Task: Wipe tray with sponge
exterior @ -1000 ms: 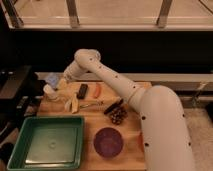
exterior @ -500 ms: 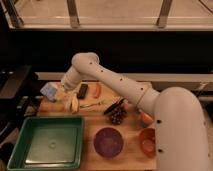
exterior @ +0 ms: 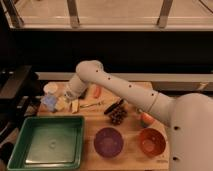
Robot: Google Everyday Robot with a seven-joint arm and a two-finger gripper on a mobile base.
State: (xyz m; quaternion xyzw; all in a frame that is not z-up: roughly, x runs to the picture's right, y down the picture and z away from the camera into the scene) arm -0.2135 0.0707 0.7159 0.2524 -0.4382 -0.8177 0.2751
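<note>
The green tray (exterior: 31,161) lies on the wooden table at the front left, with nothing in it. The light-blue sponge (exterior: 48,101) is just beyond the tray's far rim, at the table's left edge. My gripper (exterior: 57,102) reaches down from the white arm and is shut on the sponge, holding it in front of the white cup (exterior: 50,88). The gripper and sponge are apart from the tray, slightly behind its far left corner.
A purple bowl (exterior: 108,141) and an orange bowl (exterior: 151,142) stand to the right of the tray. A black bar (exterior: 114,106), a dark clustered item (exterior: 118,116), a yellow piece (exterior: 75,106) and an orange-red item (exterior: 97,91) lie mid-table. My white arm spans the table's right side.
The gripper has carried the sponge from behind the white cup forward towards the tray's far rim. The arm's elbow has swung lower and closer to me.
</note>
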